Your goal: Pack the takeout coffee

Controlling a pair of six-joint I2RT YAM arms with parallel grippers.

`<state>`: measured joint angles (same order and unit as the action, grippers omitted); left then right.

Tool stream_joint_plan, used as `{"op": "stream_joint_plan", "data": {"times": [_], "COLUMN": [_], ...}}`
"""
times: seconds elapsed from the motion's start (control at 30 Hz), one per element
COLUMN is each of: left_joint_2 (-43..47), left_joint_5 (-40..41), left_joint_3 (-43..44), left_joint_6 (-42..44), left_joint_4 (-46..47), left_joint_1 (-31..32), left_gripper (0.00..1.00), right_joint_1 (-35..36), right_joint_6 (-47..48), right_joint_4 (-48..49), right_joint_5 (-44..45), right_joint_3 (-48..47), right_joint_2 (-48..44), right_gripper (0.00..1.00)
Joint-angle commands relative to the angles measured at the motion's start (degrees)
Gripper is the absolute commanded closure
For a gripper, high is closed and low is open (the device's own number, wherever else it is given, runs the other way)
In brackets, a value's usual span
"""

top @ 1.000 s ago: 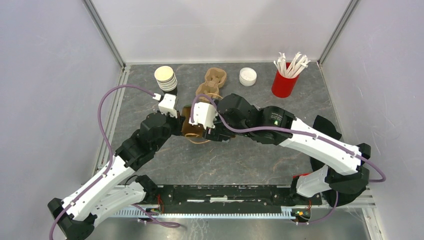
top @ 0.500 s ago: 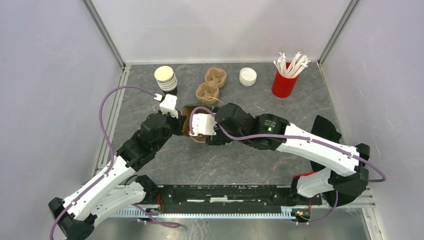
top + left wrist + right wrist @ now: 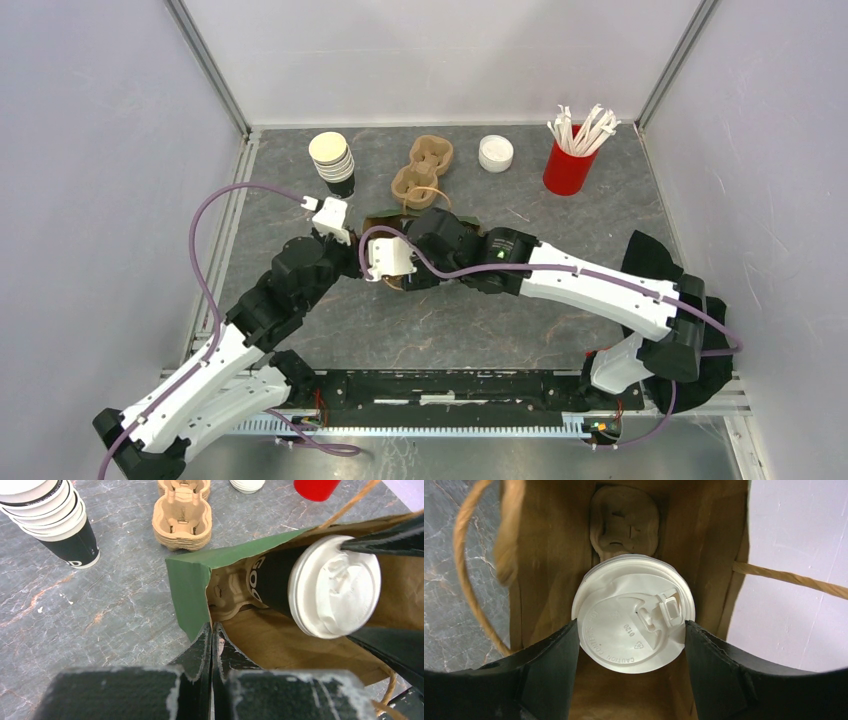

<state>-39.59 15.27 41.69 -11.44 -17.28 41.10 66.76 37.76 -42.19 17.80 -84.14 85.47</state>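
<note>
Grey marbled tabletop (image 3: 480, 330) lies open toward me, though both arms meet over its middle, so what matters is the room inside the kraft-brown paper bag (image 3: 190, 580) with its green outer face. My left gripper (image 3: 212, 630) has its fingers pressed flat together on the bag's near wall, pinching it to hold the mouth open. At the bottom of the bag sits a moulded pulp cup carrier (image 3: 624, 517), and its free socket shows just beyond the lid.

The takeout coffee (image 3: 270, 582), a small dark paper cup under a white round plastic lid (image 3: 631, 625), hangs inside the bag's mouth above that carrier. My right gripper (image 3: 631, 630) clamps it from both sides just above the lid's rim. I cannot tell whether its base touches the carrier yet.

I judge the cup light unless filled, with thin walls that buckle if squeezed. The stiff rim is the sound place to grip, and it must stay upright. The bag walls stand close beside my fingers, and the thin twine handle (image 3: 464, 570) loops near the left one and could snag when I withdraw.
</note>
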Motion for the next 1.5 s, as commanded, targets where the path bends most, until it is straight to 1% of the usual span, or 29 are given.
{"op": "stream_joint_plan", "data": {"times": [0.0,0.23,0.57,0.67,0.8,0.93,1.07,1.2,1.3,1.47], "left_joint_2": [1.80,4.87,7.02,7.34,6.31,4.61,3.82,3.56,4.54,7.99], "left_joint_5": [-1.44,-0.92,-2.29,-3.42,-0.25,-0.64,-1.62,-2.73,-3.42,-0.68], "left_joint_3": [-1.93,-5.80,-7.69,-7.19,-4.40,-1.73,-0.28,-0.28,-1.88,-7.15], "left_joint_6": [2.01,3.37,0.01,-1.39,-4.45,-4.60,-5.59,-7.32,-7.86,-9.37], "left_joint_4": [3.24,4.03,5.31,4.46,1.94,1.02,1.13,1.03,1.24,2.18], "left_joint_1": [-0.14,-0.14,-0.14,-0.14,-0.14,-0.14,-0.14,-0.13,-0.14,-0.14], "left_gripper": [0.98,0.98,0.98,0.98,0.98,0.98,0.98,0.98,0.98,0.98], "right_joint_1": [-1.19,-3.03,-3.22,-3.26,-3.27,-3.26,-3.18,-3.04,-3.06,-3.36], "right_joint_6": [1.79,2.85,3.29,3.47,2.85,3.51,4.21,5.04,6.18,5.69], "right_joint_4": [3.42,5.45,3.62,3.00,2.48,3.50,3.82,6.40,8.86,12.12], "right_joint_5": [-0.19,1.00,-0.63,-0.79,-1.87,-2.04,-1.21,-0.51,0.56,0.98], "right_joint_3": [-0.98,-0.04,-1.09,-1.07,-1.71,1.41,-0.19,-1.03,-0.82,1.28], "right_joint_2": [0.73,2.39,5.99,6.02,4.62,2.28,4.79,6.36,7.10,7.79], "right_gripper": [0.49,0.49,0.50,0.50,0.50,0.50,0.51,0.51,0.51,0.50]}}
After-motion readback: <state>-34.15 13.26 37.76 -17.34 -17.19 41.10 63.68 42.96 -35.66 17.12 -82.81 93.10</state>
